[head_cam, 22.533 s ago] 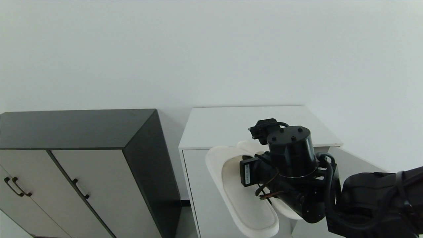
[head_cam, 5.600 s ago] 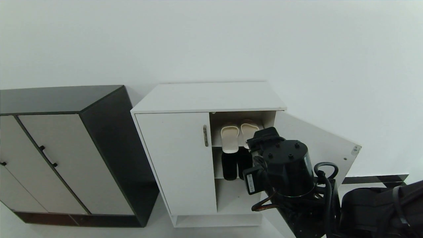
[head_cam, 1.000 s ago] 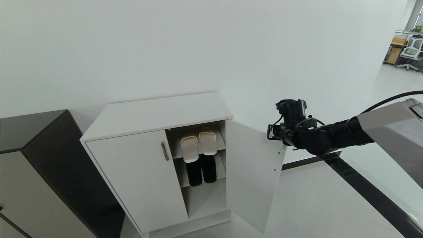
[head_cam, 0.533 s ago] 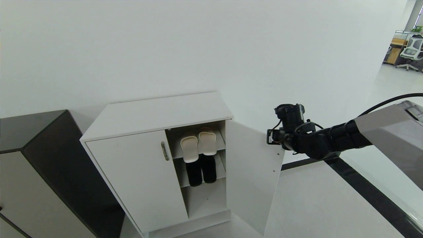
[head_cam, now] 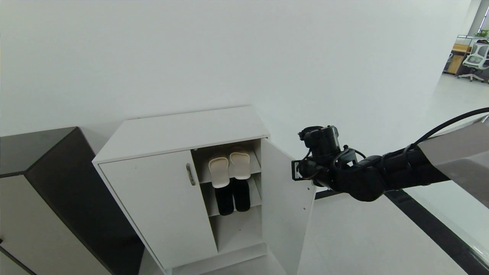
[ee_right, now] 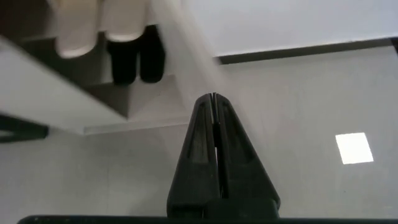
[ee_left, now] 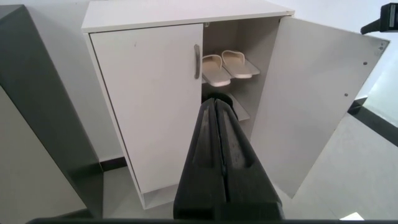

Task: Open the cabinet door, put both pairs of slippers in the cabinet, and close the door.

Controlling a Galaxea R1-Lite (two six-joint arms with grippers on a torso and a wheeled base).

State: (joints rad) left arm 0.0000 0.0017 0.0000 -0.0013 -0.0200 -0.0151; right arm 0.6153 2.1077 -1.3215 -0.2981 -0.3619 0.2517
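Observation:
The white cabinet stands with its left door shut and its right door partly open. Inside, the white slippers lie on the upper shelf, with the black slippers on the shelf below. My right arm's wrist is against the outer side of the door's top free corner. My right gripper is shut and empty beside the door edge. Facing the cabinet front, my left gripper is shut and empty, and it partly hides the black slippers. The white slippers show above it.
A dark cabinet with grey doors stands to the white cabinet's left, with a gap between them. The shut left door carries a metal handle. A black floor strip runs along the right, with open floor around it. The wall is close behind.
My right arm has moved left and a little down, and the right door has swung inward with it, narrowing the opening. The slippers have not moved.

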